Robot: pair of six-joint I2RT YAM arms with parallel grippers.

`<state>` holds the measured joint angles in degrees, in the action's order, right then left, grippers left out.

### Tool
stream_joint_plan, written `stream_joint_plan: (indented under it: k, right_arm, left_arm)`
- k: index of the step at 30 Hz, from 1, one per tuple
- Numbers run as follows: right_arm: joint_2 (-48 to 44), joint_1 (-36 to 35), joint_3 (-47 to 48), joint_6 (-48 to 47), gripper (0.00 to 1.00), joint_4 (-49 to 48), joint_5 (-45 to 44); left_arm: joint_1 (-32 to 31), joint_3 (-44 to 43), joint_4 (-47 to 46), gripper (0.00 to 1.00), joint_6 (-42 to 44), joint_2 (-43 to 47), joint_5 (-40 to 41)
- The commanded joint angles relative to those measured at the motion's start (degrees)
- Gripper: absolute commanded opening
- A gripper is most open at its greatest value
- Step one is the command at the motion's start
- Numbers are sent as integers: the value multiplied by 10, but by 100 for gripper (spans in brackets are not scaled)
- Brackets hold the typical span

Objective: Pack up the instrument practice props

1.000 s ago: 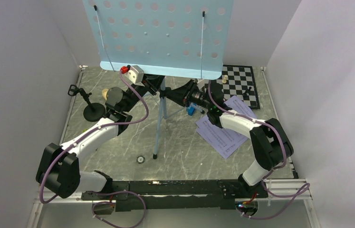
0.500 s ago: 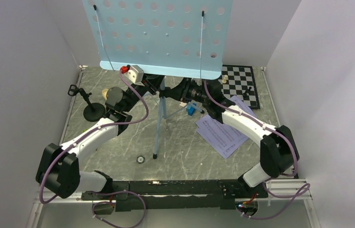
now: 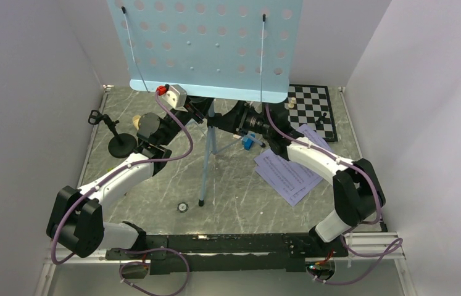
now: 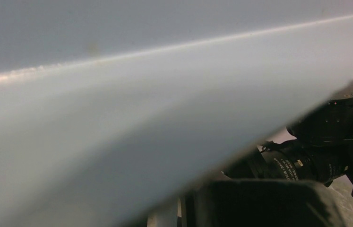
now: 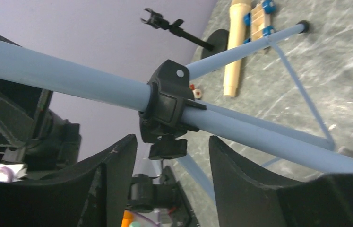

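The tall light-blue perforated music stand (image 3: 206, 46) stands upright in the middle of the grey marbled counter (image 3: 246, 203). Its long axis is vertical along the slim pole (image 3: 208, 154), its tripod feet are on the stone, and its wide desk faces the near edge, tilted back. Both arms reach forward and inward under the desk's lower lip, elbows out to either side. The right hand (image 3: 224, 120) comes at the pole from the right with its fingers (image 5: 117, 179) spread wide. In the wrist view the black clamp collar (image 5: 169, 106) sits just beyond the gap, its knob between the tips and not pinched. The left hand (image 3: 195, 113) meets the pole from the left, but its wrist view is filled by the pale desk, so I cannot tell how its fingers stand. The lavender sheet-music pages (image 3: 289, 172) lie flat under the right forearm. The short black round-based mic stand (image 3: 120, 145) stands far left, with the tan microphone (image 5: 235, 47) lying near its base.
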<state>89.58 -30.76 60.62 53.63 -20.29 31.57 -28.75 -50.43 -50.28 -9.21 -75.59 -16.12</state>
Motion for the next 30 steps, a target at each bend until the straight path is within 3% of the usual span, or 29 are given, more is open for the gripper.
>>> stream_joint_plan:
  k: [1,4,10,13,17,21,30]
  right_arm:
    - [11,4,-15,105,58,-123,47]
    - [26,7,-15,147,43,-169,65]
    - [28,12,-17,138,0,-169,58]
    - [11,11,-16,65,0,-117,35]
    - [-37,-3,-33,-141,0,-33,-74]
    - [-76,-35,-85,-364,0,-46,-210]
    - [-62,-102,-121,-623,0,-94,-393]
  left_arm:
    - [-10,13,68,0,1,-8,-24]
    - [-10,13,66,0,-1,-9,-26]
    - [-11,14,69,0,3,-6,-25]
    - [-11,14,72,0,3,-6,-25]
    - [-11,14,71,0,-4,-8,-29]
    - [-12,17,67,0,-11,-10,-28]
    - [-13,19,66,0,-16,-16,-27]
